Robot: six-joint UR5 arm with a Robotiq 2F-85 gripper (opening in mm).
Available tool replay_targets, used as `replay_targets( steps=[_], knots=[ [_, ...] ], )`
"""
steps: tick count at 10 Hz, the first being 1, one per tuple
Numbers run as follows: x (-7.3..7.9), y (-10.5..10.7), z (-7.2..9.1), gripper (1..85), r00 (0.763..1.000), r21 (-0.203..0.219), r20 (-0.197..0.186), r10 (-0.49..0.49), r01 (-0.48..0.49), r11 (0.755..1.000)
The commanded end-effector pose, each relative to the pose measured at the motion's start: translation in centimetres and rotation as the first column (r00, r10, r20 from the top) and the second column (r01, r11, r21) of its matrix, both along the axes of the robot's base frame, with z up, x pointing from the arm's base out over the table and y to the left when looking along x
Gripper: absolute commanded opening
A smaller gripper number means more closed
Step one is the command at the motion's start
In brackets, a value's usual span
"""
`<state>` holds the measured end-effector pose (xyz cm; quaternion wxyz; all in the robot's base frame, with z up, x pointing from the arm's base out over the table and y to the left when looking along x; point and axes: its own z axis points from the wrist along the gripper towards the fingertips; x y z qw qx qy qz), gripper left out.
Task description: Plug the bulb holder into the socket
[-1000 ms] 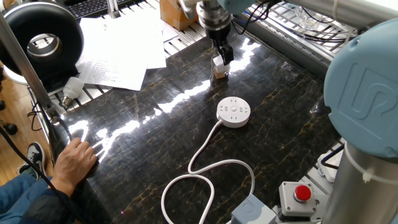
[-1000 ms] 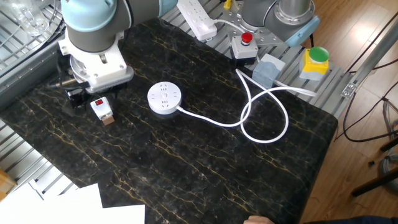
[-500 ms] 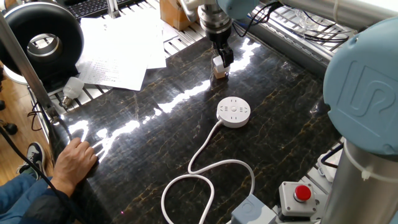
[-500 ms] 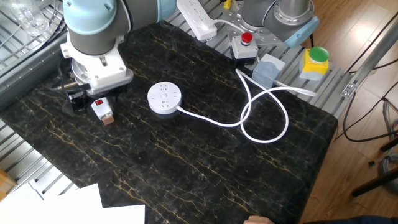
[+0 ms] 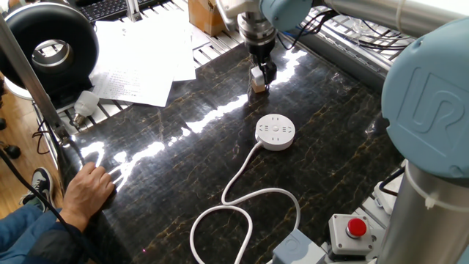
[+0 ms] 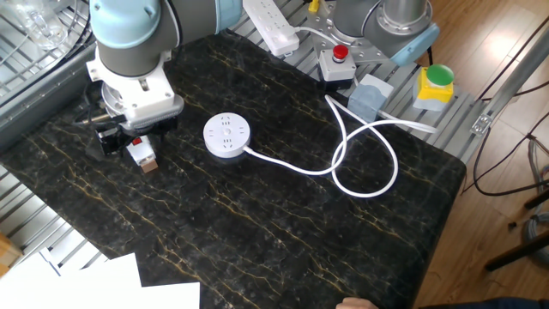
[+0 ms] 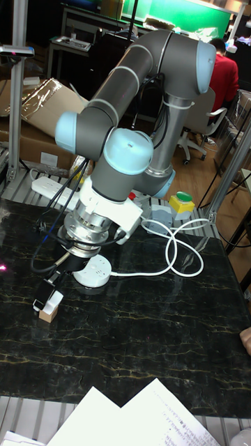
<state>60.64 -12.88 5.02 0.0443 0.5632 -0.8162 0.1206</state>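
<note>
The bulb holder [image 6: 142, 154], a small white box with a red switch, sits on a tan cube [image 6: 151, 166] at the left of the dark table. My gripper [image 6: 127, 146] is low over it, open, with one black finger [image 6: 107, 142] to its left and the other hidden under the wrist. In one fixed view the gripper [image 5: 261, 75] covers part of the bulb holder [image 5: 254, 74]. The tall fixed view shows a finger [image 7: 43, 293] beside the bulb holder [image 7: 54, 301]. The round white socket [image 6: 227, 136] [image 5: 275, 133] [image 7: 93, 270] lies apart, to the right of the holder.
The socket's white cable [image 6: 364, 159] loops across the table to a grey box [image 6: 371, 97]. A power strip [image 6: 271, 26] and a red button box [image 6: 337, 62] lie at the far edge. A person's hand [image 5: 86, 192] rests on the table corner, papers [image 5: 139, 59] beyond.
The gripper has shifted a little closer over the bulb holder and now covers part of its red switch. The holder and socket have not moved.
</note>
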Motion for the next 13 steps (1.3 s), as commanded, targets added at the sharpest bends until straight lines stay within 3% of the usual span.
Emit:
replay_targets(
  steps=[1,8,13],
  knots=[
    [-0.08,-0.09,-0.45,73.0,1.000,0.015,0.008,-0.004,0.004,1.000],
    [0.07,0.38,-0.84,70.7,1.000,0.040,0.021,-0.003,0.002,0.999],
    [0.27,0.38,-1.09,64.3,0.999,0.048,0.039,-0.004,0.002,0.999]
  ],
)
